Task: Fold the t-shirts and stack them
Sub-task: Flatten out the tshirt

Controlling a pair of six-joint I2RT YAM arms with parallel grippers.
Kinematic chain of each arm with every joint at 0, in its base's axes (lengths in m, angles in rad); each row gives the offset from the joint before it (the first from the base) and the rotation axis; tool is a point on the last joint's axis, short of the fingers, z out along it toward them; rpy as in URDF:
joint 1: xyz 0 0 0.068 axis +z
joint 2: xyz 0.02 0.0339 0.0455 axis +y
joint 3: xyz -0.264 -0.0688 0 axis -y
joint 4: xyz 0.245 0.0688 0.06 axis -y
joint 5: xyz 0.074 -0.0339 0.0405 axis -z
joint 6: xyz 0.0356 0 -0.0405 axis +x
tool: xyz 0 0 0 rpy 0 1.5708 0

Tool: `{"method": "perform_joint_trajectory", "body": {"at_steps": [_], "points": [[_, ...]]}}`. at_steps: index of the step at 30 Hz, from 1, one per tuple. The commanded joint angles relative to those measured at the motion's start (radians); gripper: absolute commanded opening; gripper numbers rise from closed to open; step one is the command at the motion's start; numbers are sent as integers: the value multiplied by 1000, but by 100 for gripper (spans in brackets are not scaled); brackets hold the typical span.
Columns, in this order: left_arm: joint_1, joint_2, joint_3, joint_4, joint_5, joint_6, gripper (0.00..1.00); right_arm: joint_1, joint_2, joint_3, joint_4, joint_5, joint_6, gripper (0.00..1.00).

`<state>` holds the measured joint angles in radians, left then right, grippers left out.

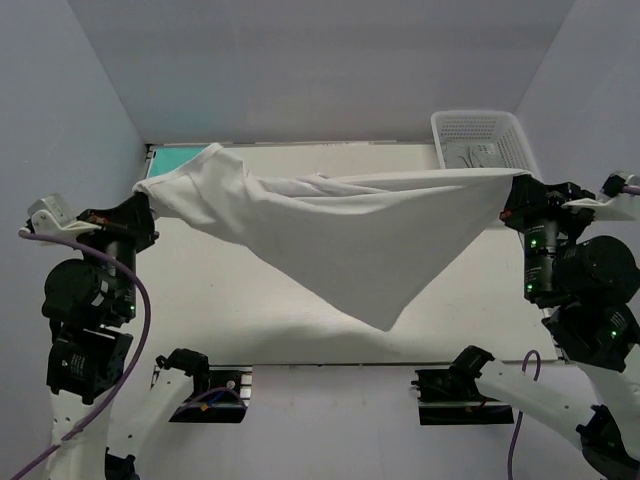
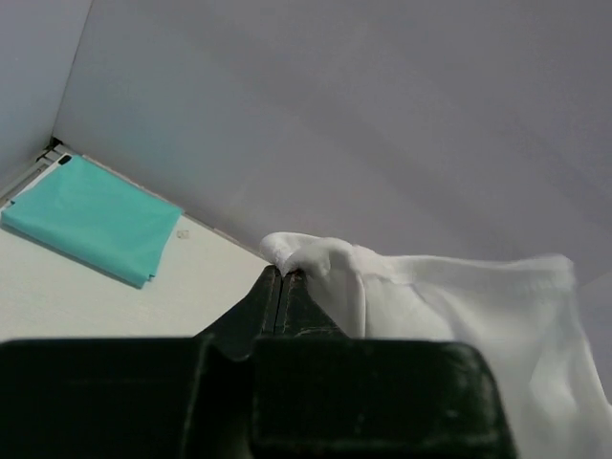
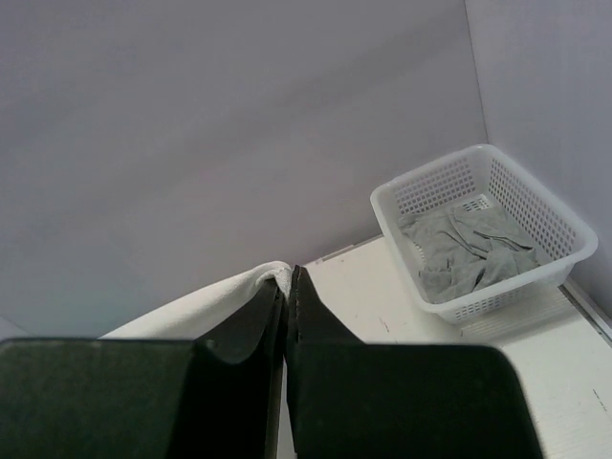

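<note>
**A:** From above, where's the white t-shirt?

**B:** Stretched in the air over the table. The left gripper and right gripper each clamp an end, and the middle sags to a point. The folded teal t-shirt lies at the far left corner.

**A:** Left wrist?

**B:** Jaws pinched on a bunched white hem. The teal t-shirt lies beyond, by the far edge.

**A:** Right wrist?

**B:** Jaws closed on white cloth. A white mesh basket holding grey cloth sits at the far right corner.
</note>
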<state>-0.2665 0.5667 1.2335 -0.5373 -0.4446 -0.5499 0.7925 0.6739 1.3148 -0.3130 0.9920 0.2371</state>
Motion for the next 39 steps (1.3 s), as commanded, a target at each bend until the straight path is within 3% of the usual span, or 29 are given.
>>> {"method": "perform_joint_trajectory", "body": {"at_steps": [1, 8, 12, 15, 16, 18, 20, 21, 22, 23, 24, 25, 26, 27, 33, 39], "points": [[3, 33, -2, 2, 1, -1, 0, -3, 35, 14, 25, 51, -33, 0], [16, 342, -141, 59, 58, -16, 0, -21, 283, -118, 159, 114, -26, 0], [27, 622, -227, 60, 10, -91, 0, -151, 551, -178, 167, 13, 59, 0], [52, 836, -247, 161, 21, -101, 0, -240, 745, -125, 172, -97, 110, 0], [64, 890, -238, 183, 42, -91, 0, -257, 882, -85, 172, -111, 117, 0], [75, 1048, -163, 200, 53, -81, 0, -301, 999, 8, 170, -189, 107, 0], [85, 1142, -36, 162, 79, -81, 16, -326, 1096, 62, 152, -226, 99, 1], [85, 1180, 1, 127, 80, -64, 39, -334, 1153, 142, 120, -243, 99, 24], [85, 1231, 33, 117, 89, -52, 49, -343, 1191, 162, 98, -271, 88, 35], [85, 1245, 73, 117, 89, -41, 61, -346, 1217, 175, 92, -288, 77, 48], [85, 1245, 86, 117, 99, -32, 85, -354, 1224, 205, 86, -299, 65, 59], [85, 1254, 96, 117, 99, -19, 92, -354, 1230, 222, 77, -334, 56, 79], [85, 1245, 107, 117, 99, -19, 100, -352, 1230, 231, 69, -343, 53, 87], [85, 1236, 107, 106, 99, -19, 100, -357, 1225, 233, 65, -361, 48, 90], [85, 1077, 34, 36, 75, -10, 100, -351, 1091, 189, -64, -458, 86, 90], [73, 862, -173, -32, 66, -119, 100, -346, 825, -141, -52, -615, 194, 90]]}}
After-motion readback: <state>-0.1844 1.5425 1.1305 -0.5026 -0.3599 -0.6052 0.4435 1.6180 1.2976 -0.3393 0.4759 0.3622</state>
